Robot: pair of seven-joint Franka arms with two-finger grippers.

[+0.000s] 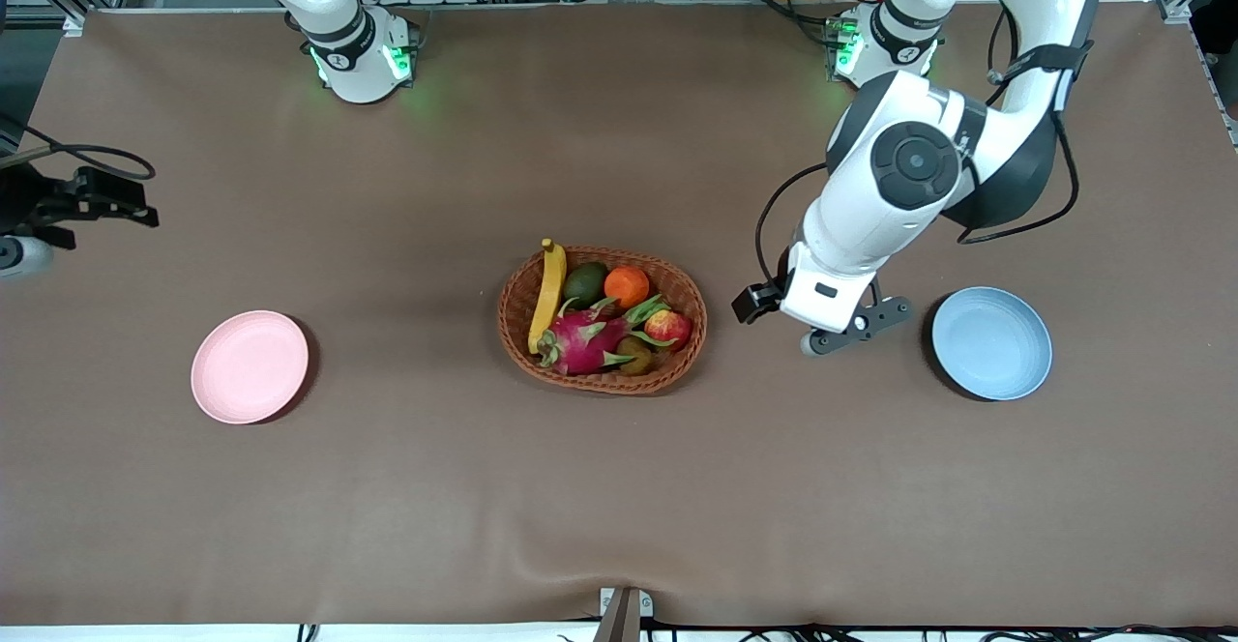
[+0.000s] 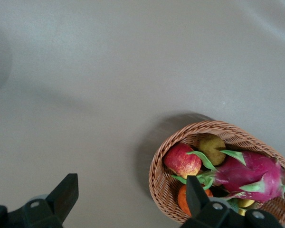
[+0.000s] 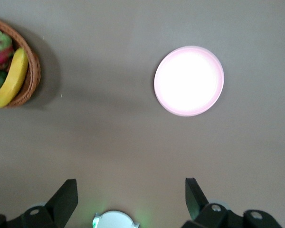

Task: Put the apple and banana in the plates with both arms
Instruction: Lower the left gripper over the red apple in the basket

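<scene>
Pink plate (image 1: pixel 250 366): round, shallow, matte, bare on the brown cloth toward the right arm's end of the table; the right wrist view shows it washed out to white with a pink rim (image 3: pixel 189 80).
Right gripper (image 3: pixel 128 197): at the table's edge, fingers spread wide with nothing between them; only its wrist view shows this, and the front view (image 1: pixel 102 199) gives just a dark shape. The arm moves.
Basket (image 1: pixel 517 299): oval, woven brown wicker, mid-table.
Banana (image 1: pixel 548 296): long, smooth, yellow, curved along the basket's rim, well apart from both pairs of fingers.
Apple (image 1: pixel 667 328): small, round, red with yellow patches, in the basket beside the spiky pink dragon fruit (image 1: pixel 585 342).
Left gripper (image 2: pixel 130 197): over bare cloth between basket and blue plate, fingers released; the apple (image 2: pixel 182 160) sits well below the fingertips, not touching.
Blue plate (image 1: pixel 991 342): same round matte shape, bare.
</scene>
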